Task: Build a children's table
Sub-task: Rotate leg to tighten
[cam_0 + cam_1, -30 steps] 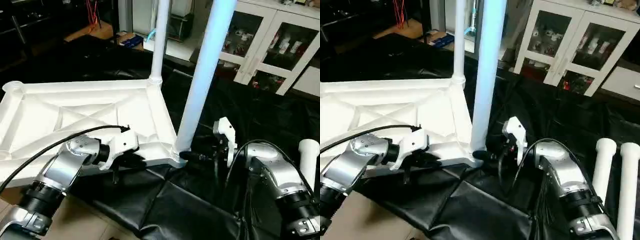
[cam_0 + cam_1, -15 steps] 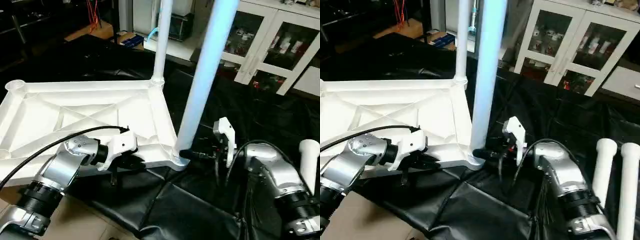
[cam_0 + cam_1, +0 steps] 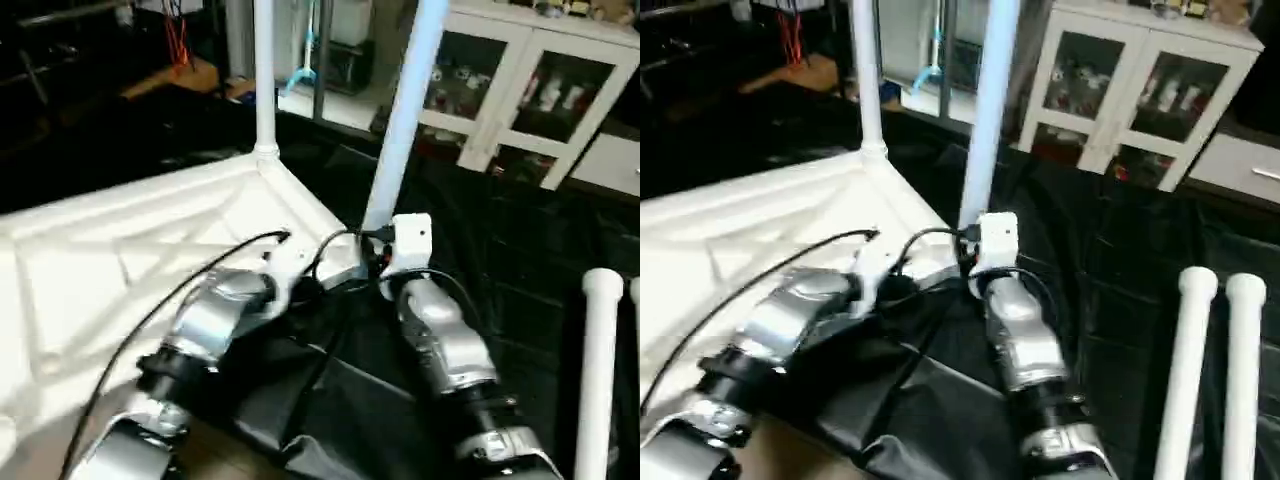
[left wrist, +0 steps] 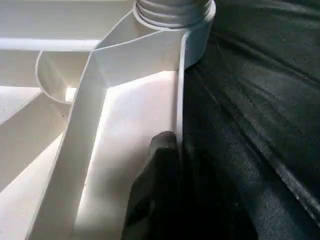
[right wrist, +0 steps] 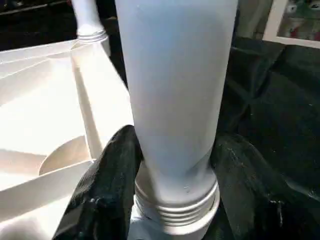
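Tabletop lies underside up on a black sheet, with two legs standing in its corner sockets: a far leg and a near leg. Our right gripper has a black finger on either side of the near leg just above its threaded base, clasping it. Our left gripper is closed, its finger pressed against the inside of the tabletop's rim wall beside that same corner socket.

We judge the step in hand is seating the near leg. To do it well, we should keep the leg upright and turn or press it squarely into the socket while the left gripper braces the rim so the tabletop does not slide on the sheet. Whether the leg is fully home we cannot tell; threads show above the socket.

Two loose legs lie on the sheet to our right, well apart from the work. A white cabinet with glass doors stands behind. Our forearms converge with the grippers close together, and the left gripper's cable hangs over the tabletop, so it could snag
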{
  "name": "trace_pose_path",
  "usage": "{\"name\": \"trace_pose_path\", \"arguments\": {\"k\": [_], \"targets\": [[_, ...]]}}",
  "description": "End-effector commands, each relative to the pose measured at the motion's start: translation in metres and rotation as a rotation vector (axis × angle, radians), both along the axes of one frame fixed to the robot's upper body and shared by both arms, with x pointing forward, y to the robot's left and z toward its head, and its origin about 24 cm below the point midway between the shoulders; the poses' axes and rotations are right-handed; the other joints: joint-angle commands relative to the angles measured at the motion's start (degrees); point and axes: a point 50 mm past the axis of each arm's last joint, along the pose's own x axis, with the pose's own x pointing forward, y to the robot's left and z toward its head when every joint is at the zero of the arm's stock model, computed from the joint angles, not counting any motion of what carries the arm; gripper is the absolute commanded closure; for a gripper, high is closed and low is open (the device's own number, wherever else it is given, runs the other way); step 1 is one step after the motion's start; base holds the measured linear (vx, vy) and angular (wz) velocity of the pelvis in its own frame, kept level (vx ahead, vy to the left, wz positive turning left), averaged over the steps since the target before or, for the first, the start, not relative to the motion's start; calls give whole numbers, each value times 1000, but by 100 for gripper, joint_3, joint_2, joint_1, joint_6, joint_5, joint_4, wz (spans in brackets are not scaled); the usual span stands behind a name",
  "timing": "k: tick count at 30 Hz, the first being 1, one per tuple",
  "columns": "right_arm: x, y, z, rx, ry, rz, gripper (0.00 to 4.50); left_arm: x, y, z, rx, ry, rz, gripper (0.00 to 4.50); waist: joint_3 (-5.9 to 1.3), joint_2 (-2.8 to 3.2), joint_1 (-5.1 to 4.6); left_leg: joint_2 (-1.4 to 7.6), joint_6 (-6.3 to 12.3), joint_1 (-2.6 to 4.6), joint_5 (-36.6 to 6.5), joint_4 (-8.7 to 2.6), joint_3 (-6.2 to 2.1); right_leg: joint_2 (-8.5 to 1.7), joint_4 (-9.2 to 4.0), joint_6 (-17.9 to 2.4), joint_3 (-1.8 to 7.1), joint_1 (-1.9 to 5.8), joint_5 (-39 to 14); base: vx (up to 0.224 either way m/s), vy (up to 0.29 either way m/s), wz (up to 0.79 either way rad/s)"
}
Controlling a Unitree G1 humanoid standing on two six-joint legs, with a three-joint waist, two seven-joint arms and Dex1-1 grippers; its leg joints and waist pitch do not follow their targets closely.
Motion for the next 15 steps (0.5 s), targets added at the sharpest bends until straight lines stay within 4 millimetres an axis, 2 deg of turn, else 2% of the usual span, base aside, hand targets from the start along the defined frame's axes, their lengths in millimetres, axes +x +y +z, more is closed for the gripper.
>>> {"name": "trace_pose_path", "arguments": {"k": [1,2,3,4,5,8,10,11,13,15], "targets": [[-11,4,-22,123,90,47,259,6,-4,10,-38,-51,25,450,-220,69,-87,255,-333,171,-3506,-560,-263,-236,-544,-350,68,7,-3197,0,0,0],[-10,6,-16,151,57,91,259,7,-2,10,-33,-56,21,450,-230,65,-86,260,-319,164,-3473,-568,-255,-244,-544,-398,79,15,-3043,0,0,0],[-11,6,-13,155,43,122,224,7,0,10,-29,-55,21,450,-240,50,-80,266,-285,123,-3316,-580,-246,-243,-506,-502,103,42,-2741,0,0,0],[-13,7,-10,145,31,175,224,7,3,10,-18,-54,19,450,-247,58,-49,268,-245,84,-3047,-590,-228,-242,-464,-599,142,70,-2427,0,0,0],[-14,4,-8,119,13,183,203,6,6,10,-12,-56,10,450,-256,38,-20,270,-187,71,-2768,-578,-191,-253,-430,-710,182,67,-2149,0,0,0],[-15,-8,-3,89,-17,195,179,2,13,8,7,-46,-47,450,-256,27,9,257,-69,28,-2460,-565,-162,-278,-422,-786,200,104,-2166,0,0,0],[-17,-15,0,116,-2,263,158,-2,20,5,17,-20,-71,450,-274,34,-4,265,-30,-8,-2354,-569,-174,-283,-407,-784,193,142,-2188,0,0,0],[-20,-26,-2,124,68,340,158,-6,27,4,28,-8,-124,450,-284,25,-5,278,-30,-40,-2168,-572,-176,-280,-377,-809,187,174,-1998,0,0,0],[-24,-41,2,58,66,480,147,-12,35,3,32,22,-168,450,-288,35,20,298,59,6,-1981,-539,-144,-257,-339,-983,193,162,-1632,0,0,0],[-27,-51,7,12,48,585,147,-16,39,3,25,44,-207,450,-286,16,49,291,117,17,-1854,-498,-95,-262,-319,-1129,217,141,-1442,27,-10,4]]}}
